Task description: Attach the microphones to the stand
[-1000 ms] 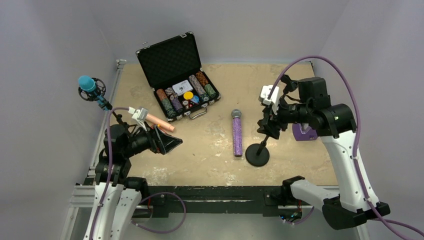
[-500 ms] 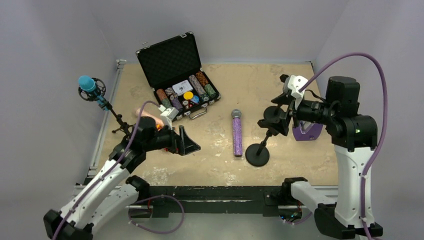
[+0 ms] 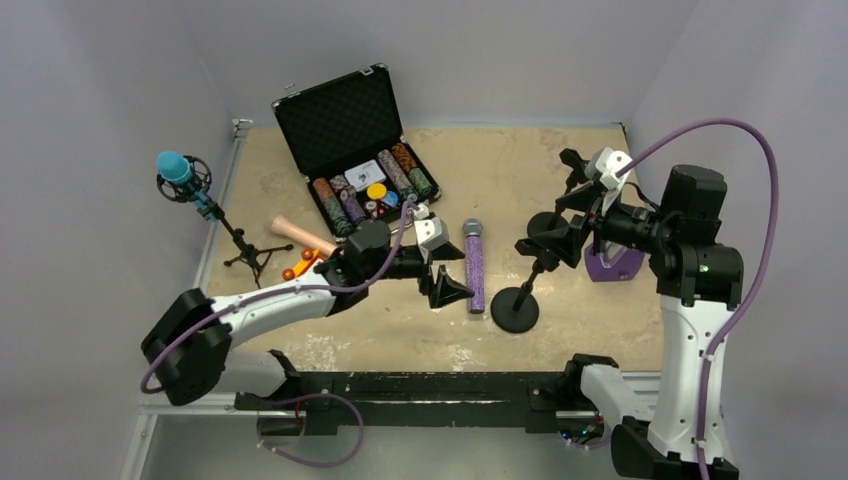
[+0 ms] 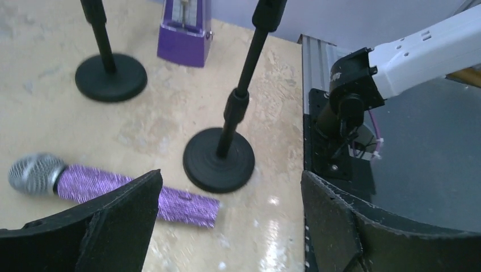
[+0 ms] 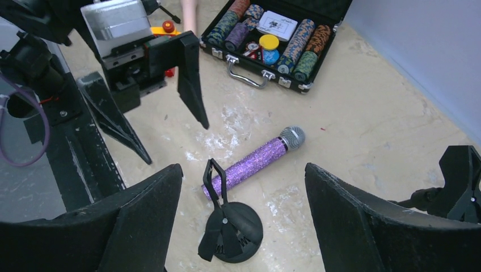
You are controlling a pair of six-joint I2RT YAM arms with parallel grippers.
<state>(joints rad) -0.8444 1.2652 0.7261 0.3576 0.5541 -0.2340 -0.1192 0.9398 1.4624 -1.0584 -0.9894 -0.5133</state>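
The glittery purple microphone (image 3: 473, 266) lies flat on the table, silver head away from me. My left gripper (image 3: 441, 277) is open and empty just left of it; in the left wrist view (image 4: 231, 178) the purple microphone (image 4: 113, 188) lies by the left finger. The round-base stand (image 3: 515, 306) stands right of it, its clip empty (image 5: 217, 177). My right gripper (image 3: 556, 205) is open above that stand (image 5: 244, 221). The blue microphone (image 3: 176, 170) sits on a tripod stand. The peach-pink microphone (image 3: 303, 236) lies on the table.
An open black case (image 3: 358, 160) of poker chips stands at the back. A purple metronome (image 3: 610, 263) sits under the right arm. A second round-base stand (image 4: 110, 76) shows in the left wrist view. Small red and orange pieces (image 3: 299, 268) lie near the tripod.
My left arm swung right from the tripod side to the purple microphone; the peach-pink microphone now lies on the table. My right gripper drew back and up from the stand.
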